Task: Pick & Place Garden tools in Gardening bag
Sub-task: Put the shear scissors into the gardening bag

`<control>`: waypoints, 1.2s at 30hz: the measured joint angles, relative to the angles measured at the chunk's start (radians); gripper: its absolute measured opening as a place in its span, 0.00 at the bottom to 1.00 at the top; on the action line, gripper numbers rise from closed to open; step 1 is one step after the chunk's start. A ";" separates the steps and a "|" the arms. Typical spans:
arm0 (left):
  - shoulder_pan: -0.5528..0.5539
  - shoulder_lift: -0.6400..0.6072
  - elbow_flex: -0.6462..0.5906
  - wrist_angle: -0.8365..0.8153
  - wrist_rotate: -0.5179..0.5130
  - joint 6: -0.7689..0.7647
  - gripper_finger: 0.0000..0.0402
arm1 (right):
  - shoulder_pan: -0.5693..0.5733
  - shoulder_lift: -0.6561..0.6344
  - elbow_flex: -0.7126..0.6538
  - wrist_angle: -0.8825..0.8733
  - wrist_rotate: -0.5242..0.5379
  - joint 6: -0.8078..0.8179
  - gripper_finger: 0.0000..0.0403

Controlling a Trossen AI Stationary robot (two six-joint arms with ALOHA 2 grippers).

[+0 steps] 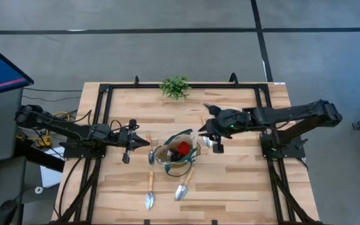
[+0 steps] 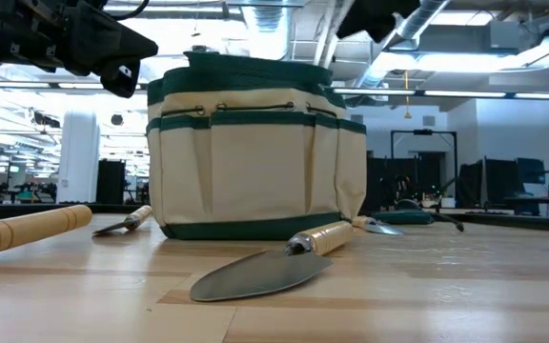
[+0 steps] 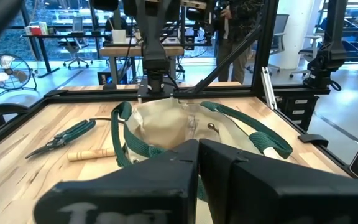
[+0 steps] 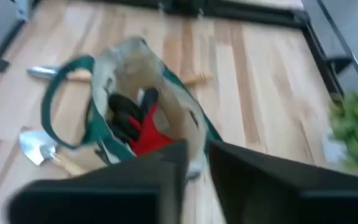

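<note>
Reaching in from the right side, my right arm lies stretched over the table, and my right gripper (image 1: pixel 212 133) hangs just beside the gardening bag (image 1: pixel 175 152). Its fingers stand a little apart and hold nothing. Inside the bag lies a red-and-black item (image 4: pixel 135 121). My left gripper (image 1: pixel 137 141), pressed together and empty, waits on the other side of the bag. Four trowels (image 1: pixel 184 185) lie on the wood near the bag, and the pruning shears (image 3: pixel 64 136) also.
</note>
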 joint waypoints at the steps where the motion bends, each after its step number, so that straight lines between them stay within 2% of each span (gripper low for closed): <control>1: 0.000 0.000 0.000 0.000 0.000 0.000 0.00 | 0.004 0.000 0.000 -0.027 0.018 0.012 0.05; 4: 0.000 0.000 0.000 0.000 0.000 0.000 0.00 | 0.013 0.003 -0.004 -0.083 0.055 0.073 0.03; 17: 0.000 0.000 0.000 0.000 0.004 0.000 0.00 | 0.008 -0.027 -0.125 -0.004 0.061 0.120 0.01; 20: 0.000 0.000 0.000 0.000 0.005 0.000 0.00 | 0.007 -0.051 -0.131 -0.010 0.096 0.125 0.00; 27: 0.000 0.000 0.000 0.000 0.004 0.000 0.00 | -0.056 -0.090 -0.132 -0.083 0.106 0.132 0.00; 36: 0.000 0.000 0.000 0.000 0.000 0.000 0.00 | -0.253 -0.082 -0.132 -0.073 -0.139 0.029 0.00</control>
